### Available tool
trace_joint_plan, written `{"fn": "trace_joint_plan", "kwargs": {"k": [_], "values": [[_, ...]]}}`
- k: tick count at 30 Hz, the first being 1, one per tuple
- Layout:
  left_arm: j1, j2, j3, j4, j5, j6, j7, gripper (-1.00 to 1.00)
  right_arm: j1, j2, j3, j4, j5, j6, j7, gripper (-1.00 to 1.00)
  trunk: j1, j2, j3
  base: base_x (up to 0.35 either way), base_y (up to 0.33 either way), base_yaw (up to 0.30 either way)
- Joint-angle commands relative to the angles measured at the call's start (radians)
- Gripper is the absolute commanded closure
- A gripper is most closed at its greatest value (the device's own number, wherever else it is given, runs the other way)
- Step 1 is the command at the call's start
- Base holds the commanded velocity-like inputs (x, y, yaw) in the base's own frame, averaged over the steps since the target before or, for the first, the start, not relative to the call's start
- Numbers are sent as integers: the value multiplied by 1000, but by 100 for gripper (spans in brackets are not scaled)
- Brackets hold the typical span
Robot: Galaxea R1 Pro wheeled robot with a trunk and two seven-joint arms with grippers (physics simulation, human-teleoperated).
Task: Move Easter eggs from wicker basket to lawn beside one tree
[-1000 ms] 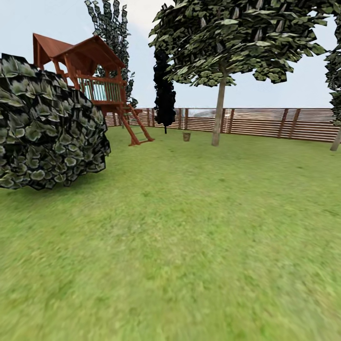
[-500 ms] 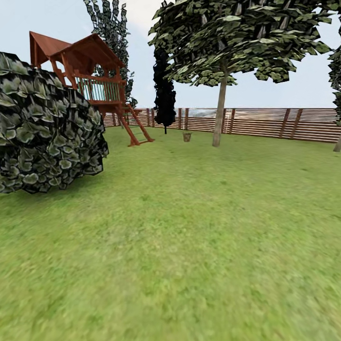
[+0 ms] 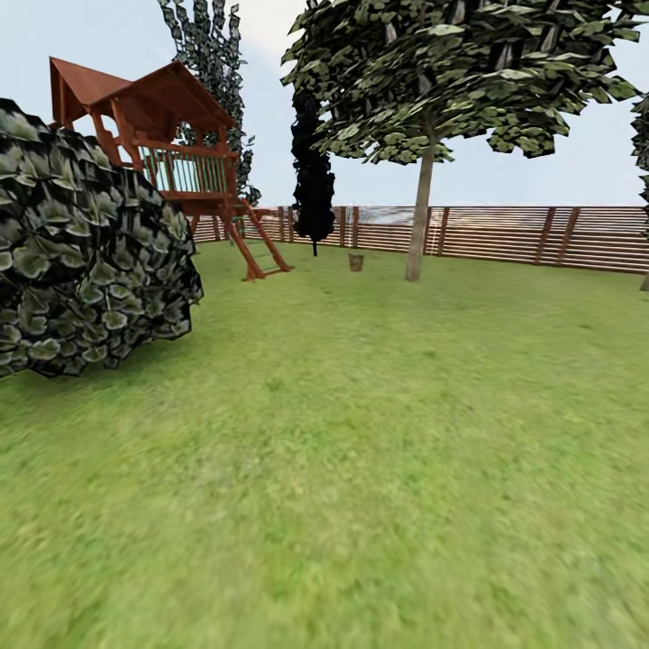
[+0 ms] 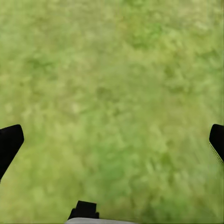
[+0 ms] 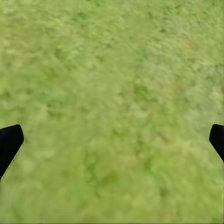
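Transit across the lawn (image 3: 361, 451). The wicker basket (image 3: 356, 260) is seen far off, small, near the fence (image 3: 505, 233), just beside the tree (image 3: 419, 216). Eggs too distant to be made out. Left gripper (image 4: 112, 140) and right gripper (image 5: 112, 140): jaws spread wide, nothing held, grass beneath. Eggs are judged light, smooth, round; best pinched across the middle.

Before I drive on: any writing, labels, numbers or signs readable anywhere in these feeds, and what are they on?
None: no text, label, number or sign reads in any view.
The play tower, the fence and the wicker basket by the tree carry no visible markings; the basket is too far and small to check closely.
Both wrist views show plain lawn between open jaws.
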Motion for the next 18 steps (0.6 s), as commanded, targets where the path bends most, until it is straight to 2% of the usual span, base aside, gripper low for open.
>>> {"fn": "trace_joint_plan", "kwargs": {"k": [1, 18], "values": [[-1, 0, 0, 0, 4, -3, 1, -100, -1, 0, -1, 1, -5, -4, 2, -100, -3, 7, 2, 328, 0, 0], [-1, 0, 0, 0, 4, -3, 1, -100, -1, 0, -1, 1, -5, -4, 2, -100, -68, 126, 35, 328, 0, 0]]}}
